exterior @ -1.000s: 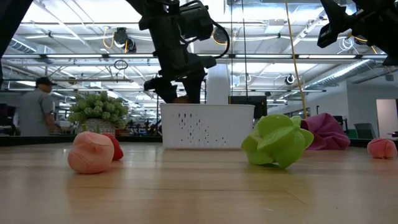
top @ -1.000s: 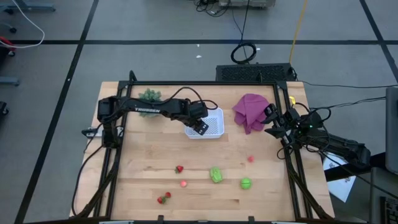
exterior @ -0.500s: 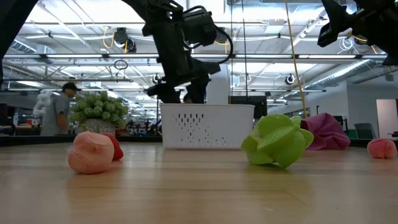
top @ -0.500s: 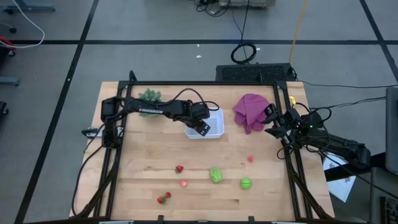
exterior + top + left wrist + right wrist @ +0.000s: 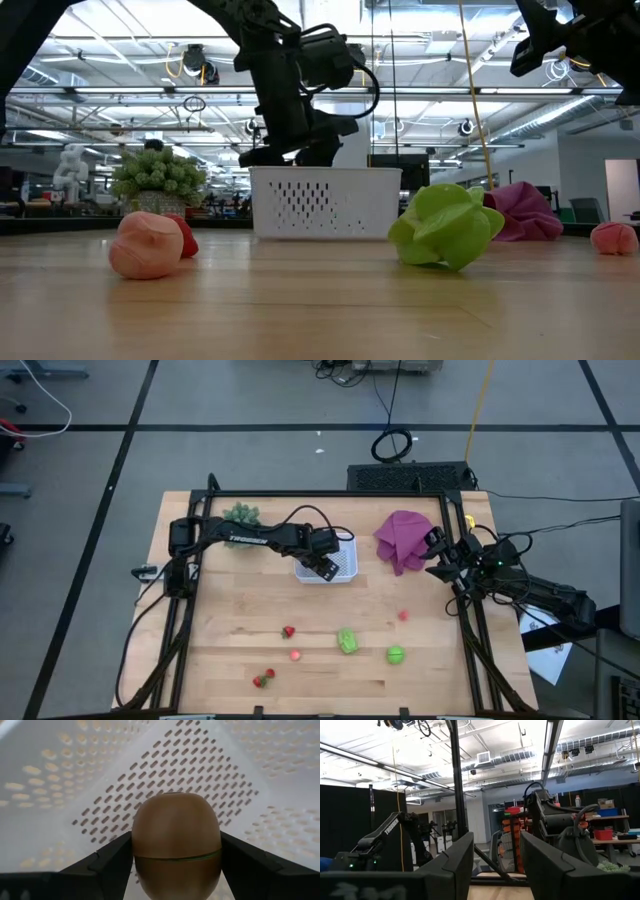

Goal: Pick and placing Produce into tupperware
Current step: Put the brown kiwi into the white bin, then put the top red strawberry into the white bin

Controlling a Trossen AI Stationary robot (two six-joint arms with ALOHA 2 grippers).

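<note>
Tupperware (image 5: 338, 561), upper middle of frame, has my left gripper (image 5: 176, 865) hanging inside clamping the brown oval (image 5: 176, 842) for a low drop, while my right gripper (image 5: 437, 557) idles half-open at right.

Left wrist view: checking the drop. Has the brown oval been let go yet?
No, the brown oval sits clamped between the left gripper's jaws above the tupperware floor.

I'm looking at two matte black arms built of rounded joint housings. The left arm (image 5: 250, 538) is carrying white TROSSEN lettering along its long link, and a thin black cable is looping above its wrist. The right arm (image 5: 520, 588) is showing a small green light near its wrist. Both are ending in flat, dark, angular fingers (image 5: 105, 862)
</note>
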